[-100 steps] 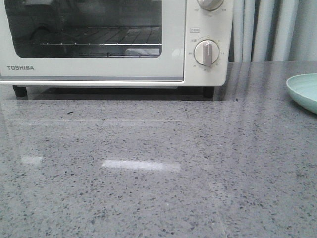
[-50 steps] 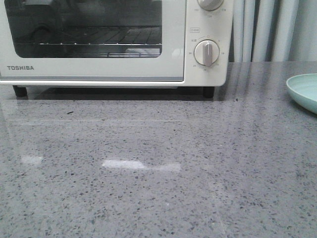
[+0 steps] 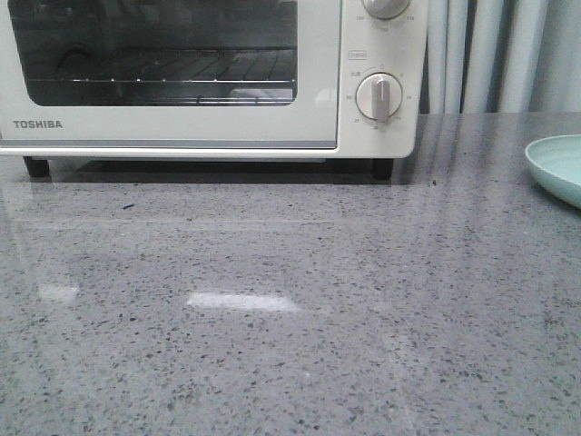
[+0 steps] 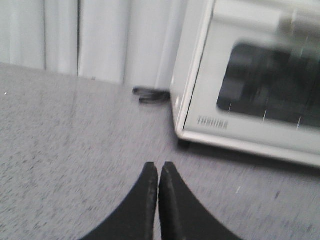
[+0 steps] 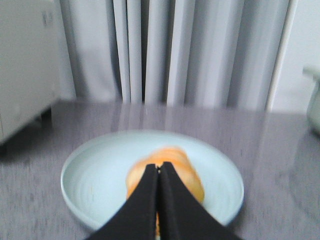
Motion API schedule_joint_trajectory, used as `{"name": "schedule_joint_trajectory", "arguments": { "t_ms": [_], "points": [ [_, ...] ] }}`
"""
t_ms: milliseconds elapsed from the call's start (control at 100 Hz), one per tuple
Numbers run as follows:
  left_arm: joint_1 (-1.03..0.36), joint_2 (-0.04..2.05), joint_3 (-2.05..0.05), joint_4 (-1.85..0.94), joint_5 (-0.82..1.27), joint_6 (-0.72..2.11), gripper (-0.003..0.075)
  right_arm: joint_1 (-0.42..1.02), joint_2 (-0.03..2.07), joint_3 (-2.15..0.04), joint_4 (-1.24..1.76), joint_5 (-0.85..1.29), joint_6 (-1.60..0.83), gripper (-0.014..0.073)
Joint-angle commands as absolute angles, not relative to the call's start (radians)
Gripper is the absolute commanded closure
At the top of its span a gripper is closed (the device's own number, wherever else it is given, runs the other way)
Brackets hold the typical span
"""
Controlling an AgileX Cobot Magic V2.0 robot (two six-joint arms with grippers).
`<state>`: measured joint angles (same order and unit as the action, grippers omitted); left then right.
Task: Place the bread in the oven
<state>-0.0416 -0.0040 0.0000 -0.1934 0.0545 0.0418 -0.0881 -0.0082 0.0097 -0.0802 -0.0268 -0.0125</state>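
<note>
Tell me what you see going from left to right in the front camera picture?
White Toshiba toaster oven with a glass window → its round cream dial → pale pleated curtain → pale mint-green round plate at the right edge.

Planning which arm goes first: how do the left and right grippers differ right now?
The left gripper points at bare countertop near the oven, whose door is closed. The right gripper sits over the bread on its pale green plate, oven off to one side. Both are shut, holding nothing.

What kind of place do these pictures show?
Probably a kitchen-style counter, perhaps a staged one: a toaster oven stands on a grey speckled stone top, bread lies on a pale plate, and curtains hang behind.
</note>
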Motion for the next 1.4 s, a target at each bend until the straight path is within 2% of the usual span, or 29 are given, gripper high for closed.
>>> {"name": "schedule_joint_trajectory", "arguments": {
  "t_ms": [0,170,260,330,410,500,580,820,940,1060,1390],
  "points": [
    [-0.051,-0.032,0.024,-0.278,-0.087,0.03,0.0741,-0.094,-0.025,0.021,-0.088,-0.245,-0.007,0.0653],
    [-0.051,-0.032,0.024,-0.306,-0.175,0.03,0.0741,-0.094,-0.025,0.021,-0.088,-0.726,0.0,0.0653],
    [-0.051,-0.032,0.024,-0.306,-0.211,0.03,0.0741,-0.094,-0.025,0.01,-0.086,-0.836,0.014,0.0653],
    [-0.051,-0.032,0.024,-0.306,-0.237,0.03,0.0741,-0.094,-0.025,-0.018,-0.086,-0.712,0.158,0.0653],
    [-0.054,-0.032,0.023,-0.311,-0.248,0.03,0.0741,-0.094,-0.025,-0.077,-0.086,-0.402,0.296,0.0652],
    [-0.058,-0.03,0.023,-0.348,-0.268,0.03,0.0741,-0.094,-0.022,-0.142,-0.086,-0.139,0.35,0.0651],
    [-0.058,-0.011,0.023,-0.435,-0.291,0.029,0.0741,-0.094,-0.002,-0.194,-0.086,0.0,0.349,0.0651],
    [-0.089,0.028,-0.06,-0.457,-0.247,0.029,0.0741,-0.094,0.154,-0.314,-0.086,0.164,0.349,0.0651],
    [-0.131,0.067,-0.196,-0.344,-0.109,0.03,0.0741,-0.094,0.262,-0.428,-0.086,0.316,0.338,0.0652],
    [-0.167,0.136,-0.335,-0.287,-0.066,0.033,0.0741,-0.094,0.375,-0.543,-0.086,0.446,0.275,0.0652],
    [-0.318,0.434,-0.546,-0.12,-0.215,0.034,0.0741,-0.094,0.598,-0.832,-0.086,0.592,0.162,0.0652]
  ]
}}
